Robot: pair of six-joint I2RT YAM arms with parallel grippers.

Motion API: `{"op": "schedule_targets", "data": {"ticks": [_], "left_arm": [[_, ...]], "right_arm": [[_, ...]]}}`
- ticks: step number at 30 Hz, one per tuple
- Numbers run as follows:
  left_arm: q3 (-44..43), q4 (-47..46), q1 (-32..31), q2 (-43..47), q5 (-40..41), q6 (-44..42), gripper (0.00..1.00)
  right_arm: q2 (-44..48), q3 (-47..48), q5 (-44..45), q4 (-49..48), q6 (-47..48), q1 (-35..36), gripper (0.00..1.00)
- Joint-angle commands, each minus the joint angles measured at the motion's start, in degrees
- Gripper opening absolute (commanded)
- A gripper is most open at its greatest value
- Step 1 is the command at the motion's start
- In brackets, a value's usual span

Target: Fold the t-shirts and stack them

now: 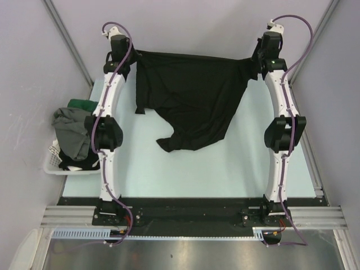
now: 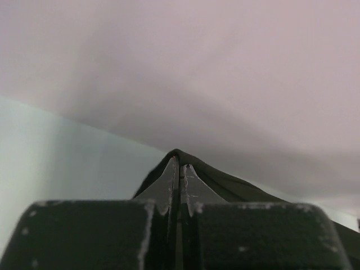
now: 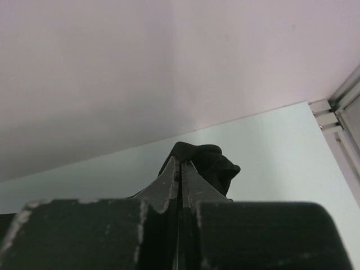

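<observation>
Both arms reach to the far end of the table (image 1: 225,169) and hold 1 black t-shirt (image 1: 191,101) stretched between them. The left gripper (image 2: 180,166) has its 2 fingers pressed together with a fold of the shirt's dark cloth pinched between the tips, the fabric running off to the right below the wall. The right gripper (image 3: 180,163) is likewise clamped tight, and a bunched knot of black cloth bulges out just past its fingertips. In the overhead view the shirt's upper edge runs taut and nearly straight from one gripper to the other, while the rest of it falls toward the near side in an uneven drape, with 1 corner trailing low near the middle of the table and a sleeve hanging at the left edge. At the table's left side sits a white basket (image 1: 52,164) holding a grey t-shirt (image 1: 70,132), with a dark green t-shirt (image 1: 84,105) at its far end and black cloth (image 1: 73,160) beneath.
</observation>
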State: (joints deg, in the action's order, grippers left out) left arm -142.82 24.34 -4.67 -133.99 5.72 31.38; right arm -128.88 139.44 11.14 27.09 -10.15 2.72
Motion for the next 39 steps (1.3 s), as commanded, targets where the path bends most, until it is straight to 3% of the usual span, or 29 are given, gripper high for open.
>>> {"op": "schedule_targets", "data": {"ticks": [1, 6, 14, 19, 25, 31, 39], "left_arm": [[-3.8, -8.5, 1.1, -2.3, -1.6, 6.8, 0.0], [-2.9, -15.1, 1.1, 2.6, -0.3, 4.0, 0.0], [-2.3, -26.7, -0.2, 19.8, 6.0, -6.1, 0.0], [0.3, -30.7, -1.0, 26.6, 9.0, -11.8, 0.0], [-0.9, -28.6, -0.5, 22.7, 10.5, -14.8, 0.0], [-0.9, -21.9, -0.5, 16.7, 8.2, -9.9, 0.0], [-1.8, -20.6, -1.3, 10.2, 6.2, -5.8, 0.0]], "right_arm": [[-3.7, 7.7, -0.4, -8.1, -2.0, -2.0, 0.0], [-0.7, 11.5, -3.9, -12.4, -1.0, -2.3, 0.0], [9.3, 15.2, -6.1, -14.8, 1.5, -2.3, 0.0], [15.1, 11.8, -7.1, -20.2, 4.0, -2.4, 0.0], [11.6, 8.9, -8.6, -22.0, 1.8, -5.9, 0.0], [7.1, 6.7, -10.6, -22.8, -1.6, -9.4, 0.0], [3.6, 5.3, -15.2, -25.0, -7.1, -14.8, 0.0]]}}
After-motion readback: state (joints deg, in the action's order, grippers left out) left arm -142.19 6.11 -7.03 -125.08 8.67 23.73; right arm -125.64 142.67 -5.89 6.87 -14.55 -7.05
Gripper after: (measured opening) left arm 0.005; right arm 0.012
